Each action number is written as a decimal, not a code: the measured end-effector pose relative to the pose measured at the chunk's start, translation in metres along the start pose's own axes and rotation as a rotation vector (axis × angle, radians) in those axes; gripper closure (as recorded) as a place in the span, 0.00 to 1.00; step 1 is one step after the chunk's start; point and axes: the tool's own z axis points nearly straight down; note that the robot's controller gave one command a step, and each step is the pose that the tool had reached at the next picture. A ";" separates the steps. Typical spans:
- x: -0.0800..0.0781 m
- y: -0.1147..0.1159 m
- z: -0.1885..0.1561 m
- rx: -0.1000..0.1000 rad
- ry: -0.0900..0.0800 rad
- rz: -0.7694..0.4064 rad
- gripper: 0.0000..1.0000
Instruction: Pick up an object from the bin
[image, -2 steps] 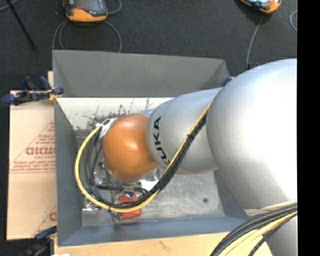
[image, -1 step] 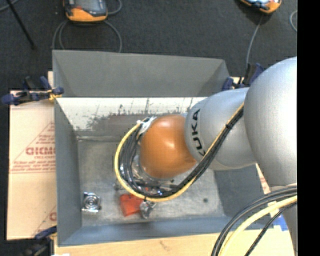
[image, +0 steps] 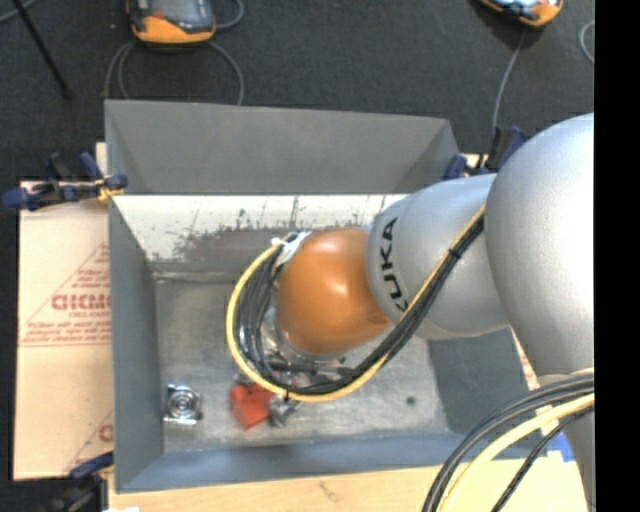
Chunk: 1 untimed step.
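Observation:
A small red lump (image: 247, 405) lies on the bin floor near the front wall, left of the middle. My gripper (image: 282, 408) is low in the bin, its tip just at the red lump's right edge, with most of its body hidden under the arm's wrist. I cannot make out whether it touches the lump. A small shiny metal piece (image: 182, 403) with a round ring shape rests in the front left corner, well to the left of the gripper.
The arm with its orange cover and looped cables reaches in from the right and hides the middle of the bin floor. A tiny dark speck (image: 411, 402) lies on the floor at the front right.

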 end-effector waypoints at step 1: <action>-0.004 -0.036 -0.155 0.001 0.012 -0.187 1.00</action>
